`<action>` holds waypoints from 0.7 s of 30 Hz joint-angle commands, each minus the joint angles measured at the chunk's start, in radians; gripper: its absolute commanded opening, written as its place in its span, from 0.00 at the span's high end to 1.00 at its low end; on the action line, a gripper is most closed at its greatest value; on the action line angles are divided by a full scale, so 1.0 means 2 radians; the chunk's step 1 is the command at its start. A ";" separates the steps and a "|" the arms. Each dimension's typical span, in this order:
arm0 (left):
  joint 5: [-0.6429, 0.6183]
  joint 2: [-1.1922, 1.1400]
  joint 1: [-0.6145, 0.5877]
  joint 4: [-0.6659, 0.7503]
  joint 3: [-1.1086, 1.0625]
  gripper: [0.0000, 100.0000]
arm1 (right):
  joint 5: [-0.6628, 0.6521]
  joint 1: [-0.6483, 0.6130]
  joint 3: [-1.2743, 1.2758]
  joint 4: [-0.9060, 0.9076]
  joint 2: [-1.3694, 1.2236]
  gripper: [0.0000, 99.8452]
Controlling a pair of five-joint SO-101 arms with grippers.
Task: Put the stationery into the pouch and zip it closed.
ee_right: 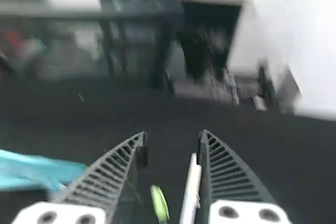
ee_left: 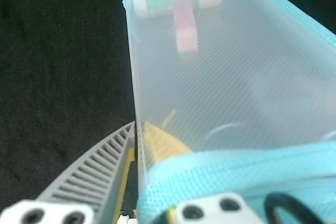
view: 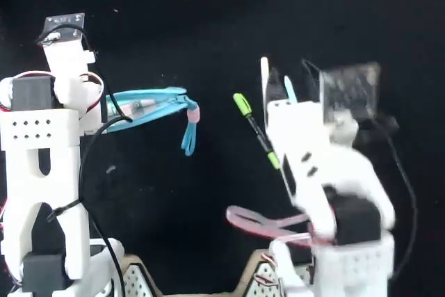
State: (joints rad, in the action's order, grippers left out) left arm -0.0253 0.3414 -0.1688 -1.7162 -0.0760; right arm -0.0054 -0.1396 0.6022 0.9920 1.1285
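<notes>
A translucent pouch [view: 149, 104] with a teal zip hangs above the black table, and my left gripper [view: 104, 114] is shut on its near end. In the left wrist view the pouch [ee_left: 231, 87] stands beside one grey finger [ee_left: 97, 174]. White, green and pink items [ee_left: 181, 11] show through its far end. Its blue pull strap [view: 189, 130] dangles down. A green-capped pen [view: 254, 130] lies on the table. My right gripper [view: 292, 80] is raised just right of the pen, open [ee_right: 173, 137]. The pen's green cap [ee_right: 159, 203] shows between the fingers. A white stick [view: 264, 74] lies by its right finger.
A loop of red and white wiring hangs from the right arm near the front edge. The black table [view: 208, 39] stretches back behind the pouch and pen. Room clutter shows beyond the far edge.
</notes>
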 commanded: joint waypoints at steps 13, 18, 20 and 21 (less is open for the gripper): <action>-0.002 -0.005 -0.003 -0.007 -0.025 0.97 | -0.018 0.117 -0.141 -0.005 -0.481 0.85; -0.002 -0.005 -0.003 -0.007 -0.025 0.97 | -0.088 0.115 -0.242 -0.004 -0.635 0.85; -0.002 -0.005 -0.003 -0.007 -0.025 0.97 | -0.105 0.117 -0.287 -0.003 -0.685 0.85; -0.002 -0.005 -0.003 -0.007 -0.025 0.97 | -0.110 0.118 -0.305 -0.003 -0.705 0.85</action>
State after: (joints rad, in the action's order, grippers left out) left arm -0.0253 0.3414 -0.1688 -1.7146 -0.0836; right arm -0.1603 0.0798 0.1834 1.0012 -0.1312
